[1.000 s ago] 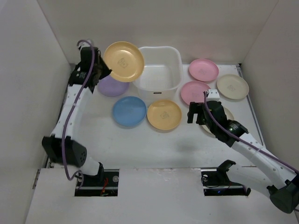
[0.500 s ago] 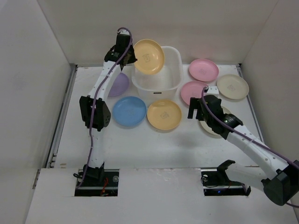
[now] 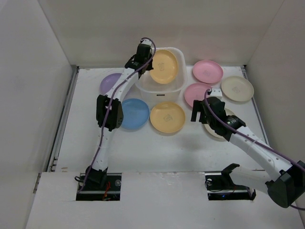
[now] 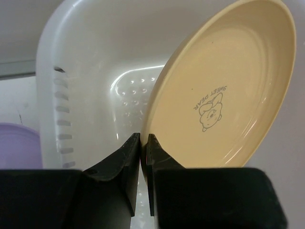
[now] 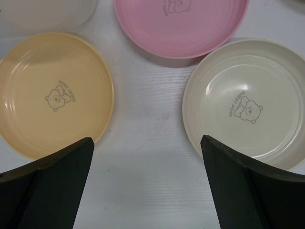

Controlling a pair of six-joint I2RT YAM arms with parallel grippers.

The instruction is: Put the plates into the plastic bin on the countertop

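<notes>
My left gripper (image 3: 148, 58) is shut on the rim of a yellow-orange plate (image 3: 164, 67), holding it tilted on edge over the white plastic bin (image 3: 143, 86). In the left wrist view the fingers (image 4: 143, 138) pinch the plate (image 4: 224, 95) above the bin's inside (image 4: 86, 71). My right gripper (image 3: 202, 112) is open and empty, low over the countertop between a second yellow-orange plate (image 5: 52, 95) and a cream plate (image 5: 243, 105). A pink plate (image 5: 181, 24) lies just beyond it.
On the countertop lie a purple plate (image 3: 109, 81), a blue plate (image 3: 134, 113), the yellow-orange plate (image 3: 167, 117), two pink plates (image 3: 208, 71) (image 3: 196, 93) and another cream plate (image 3: 237, 88). White walls enclose the back and sides.
My left arm has swung right, carrying the yellow-orange plate from left of the bin to over it and tilting it steeper. The right gripper has barely moved.
</notes>
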